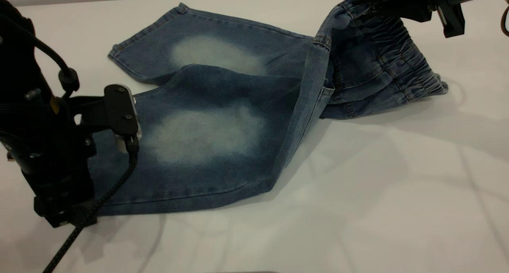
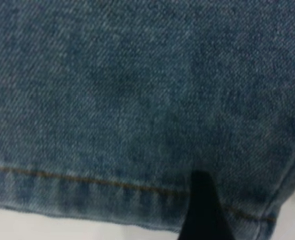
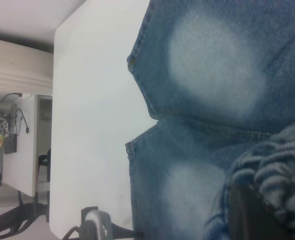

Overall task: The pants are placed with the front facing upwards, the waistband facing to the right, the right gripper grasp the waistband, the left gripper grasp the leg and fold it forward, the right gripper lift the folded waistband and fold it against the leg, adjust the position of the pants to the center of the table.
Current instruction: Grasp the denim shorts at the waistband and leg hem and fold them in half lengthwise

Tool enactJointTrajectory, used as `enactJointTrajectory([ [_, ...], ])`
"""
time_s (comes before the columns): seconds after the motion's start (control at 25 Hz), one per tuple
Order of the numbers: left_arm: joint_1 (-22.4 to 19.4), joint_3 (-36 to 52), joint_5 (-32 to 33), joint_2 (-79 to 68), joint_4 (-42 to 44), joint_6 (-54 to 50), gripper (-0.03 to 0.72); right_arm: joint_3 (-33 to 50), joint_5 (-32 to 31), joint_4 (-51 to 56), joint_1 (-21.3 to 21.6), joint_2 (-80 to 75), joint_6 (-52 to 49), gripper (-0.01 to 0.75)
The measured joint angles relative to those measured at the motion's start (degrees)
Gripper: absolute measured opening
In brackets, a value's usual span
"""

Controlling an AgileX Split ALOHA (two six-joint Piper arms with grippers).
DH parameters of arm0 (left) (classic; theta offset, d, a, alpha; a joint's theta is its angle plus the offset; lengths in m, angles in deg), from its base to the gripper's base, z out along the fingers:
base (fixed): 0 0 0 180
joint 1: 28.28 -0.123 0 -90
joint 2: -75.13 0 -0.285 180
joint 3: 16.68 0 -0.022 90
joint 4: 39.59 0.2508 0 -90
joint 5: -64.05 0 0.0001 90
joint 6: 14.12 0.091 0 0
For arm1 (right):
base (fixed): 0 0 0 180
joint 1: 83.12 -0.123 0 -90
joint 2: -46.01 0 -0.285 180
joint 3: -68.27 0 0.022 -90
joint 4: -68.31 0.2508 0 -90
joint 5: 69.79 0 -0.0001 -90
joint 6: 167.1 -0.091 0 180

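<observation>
While our right gripper (image 1: 368, 4) pinched the waistband (image 1: 401, 54) clear of the table (image 1: 377, 193), our left gripper (image 1: 119, 117) sat at a leg hem, its fingers' state unclear.
We judged the pants (image 1: 222, 121) soft, limp and light, drooping from any hold, best taken at stitched edges: one pair, two legs, two pale patches, two grippers.

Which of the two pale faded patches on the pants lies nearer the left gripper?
The nearer, lower faded patch, beside the left gripper; the other patch lies on the far leg.
</observation>
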Motion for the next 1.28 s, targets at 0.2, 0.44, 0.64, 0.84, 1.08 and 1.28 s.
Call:
enactJointTrajectory([
  [0.2,0.0,-0.5,0.0,-1.0,0.3,-0.2,0.396,0.0,0.0,0.1,0.0,0.0,0.0,0.092],
  [0.44,0.0,-0.8,-1.7,-1.1,1.5,-4.0,0.085,0.0,-0.1,0.1,0.0,0.0,0.0,0.092],
  [0.64,0.0,-0.6,-1.7,0.2,1.0,-5.8,0.034,0.0,-0.5,-1.2,0.0,0.0,0.0,0.092],
  [0.84,0.0,0.1,-0.8,10.1,0.4,-6.1,0.034,0.0,-4.6,-7.4,0.1,0.0,-2.7,0.092],
  [1.08,0.0,0.2,-3.4,22.6,0.4,-8.6,0.034,0.0,-8.4,-7.9,1.0,1.0,-4.4,0.092],
  [1.28,-1.6,-4.2,-7.4,24.0,0.2,-14.3,0.034,0.0,-8.8,-6.6,2.0,1.8,-6.3,0.092],
])
